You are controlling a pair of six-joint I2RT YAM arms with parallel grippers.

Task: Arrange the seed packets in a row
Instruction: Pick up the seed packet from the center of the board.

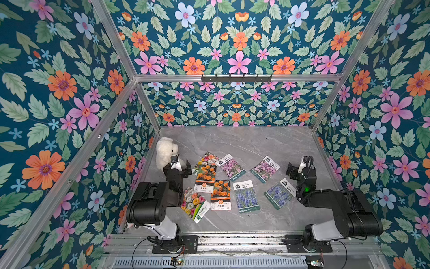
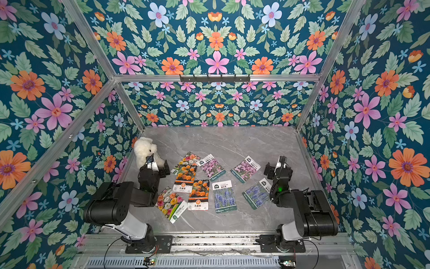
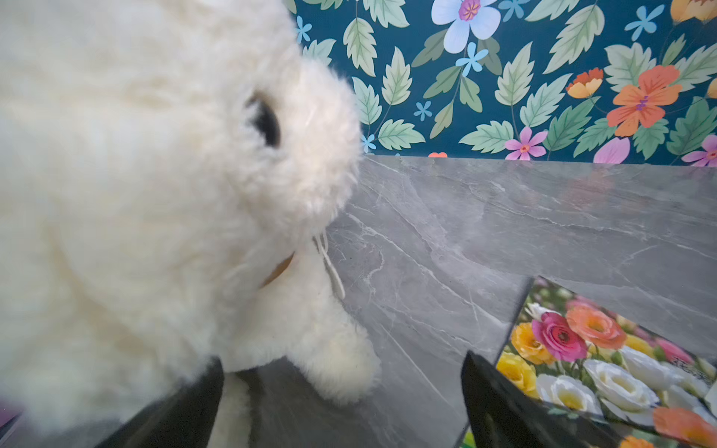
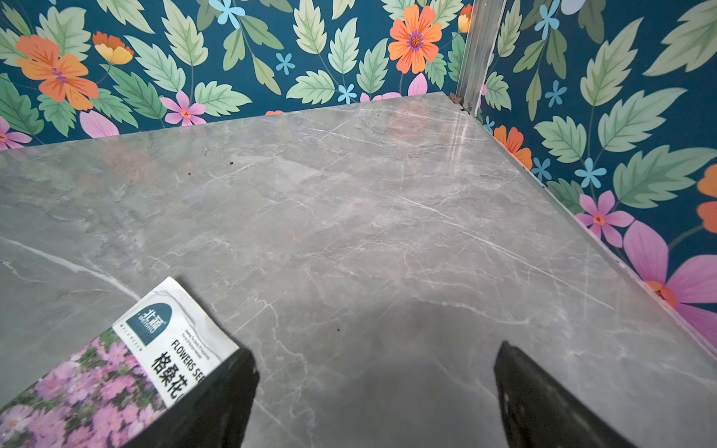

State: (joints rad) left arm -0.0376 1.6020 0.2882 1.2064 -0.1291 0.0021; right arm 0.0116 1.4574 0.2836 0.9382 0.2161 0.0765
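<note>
Seed packets (image 1: 246,196) lie mid table (image 1: 244,144), crooked, some overlapping, no row. My left gripper (image 3: 343,391): spread wide, empty, beside white plush toy (image 3: 155,194). My right gripper (image 4: 374,372): spread wide, empty, near pink packet (image 4: 97,388). I think: pinch one edge slow, keep off toy.

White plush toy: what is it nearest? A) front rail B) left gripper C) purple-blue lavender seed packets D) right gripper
B: the white plush toy sits at the far left of the table, just past the open left gripper, and fills most of the left wrist view.
</note>
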